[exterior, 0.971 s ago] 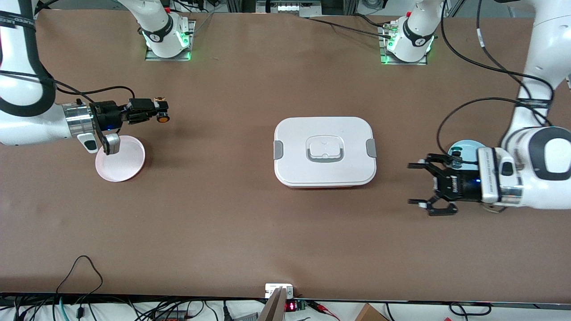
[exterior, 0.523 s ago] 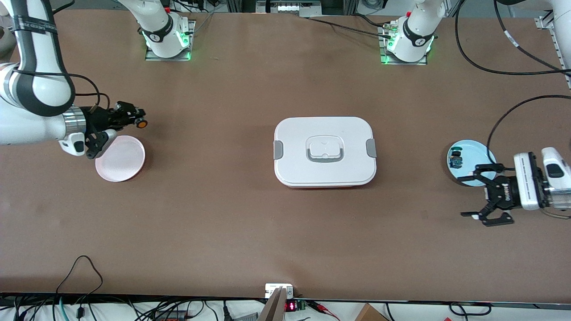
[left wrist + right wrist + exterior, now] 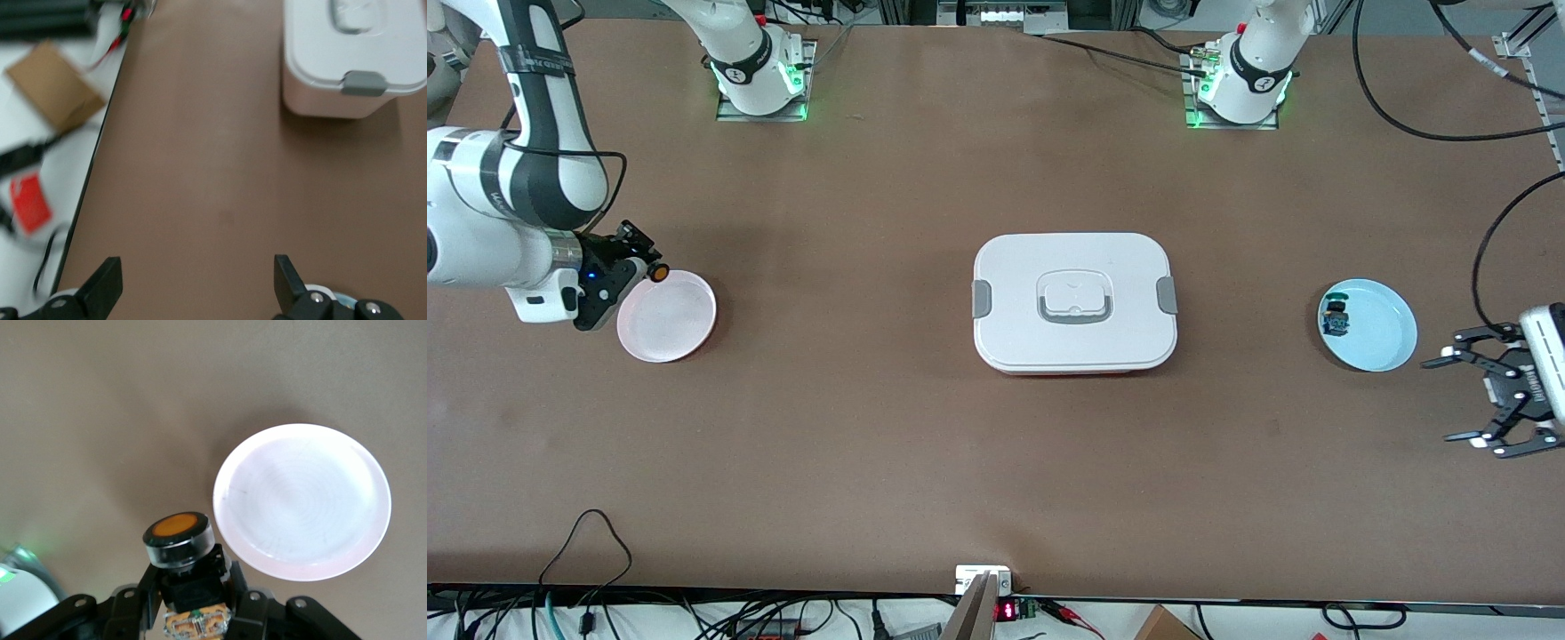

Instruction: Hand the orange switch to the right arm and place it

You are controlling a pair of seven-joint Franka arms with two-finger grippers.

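My right gripper (image 3: 640, 258) is shut on the orange switch (image 3: 659, 273) and holds it over the rim of the pink plate (image 3: 680, 324) at the right arm's end of the table. In the right wrist view the switch (image 3: 180, 537), black body and round orange cap, sits clamped between the fingers beside the pink plate (image 3: 303, 500). My left gripper (image 3: 1463, 400) is open and empty over the table at the left arm's end, beside the blue plate (image 3: 1383, 333). In the left wrist view its gripper (image 3: 193, 290) shows wide open over bare table.
A white lidded box (image 3: 1074, 302) with grey latches stands mid-table; it also shows in the left wrist view (image 3: 357, 57). The blue plate holds a blue-green switch (image 3: 1335, 317). Cables hang at the table's front edge (image 3: 587, 533).
My right gripper has swung toward the right arm's end and down, carrying the orange switch to the pink plate's rim. My left gripper has drawn back past the blue plate, still open.
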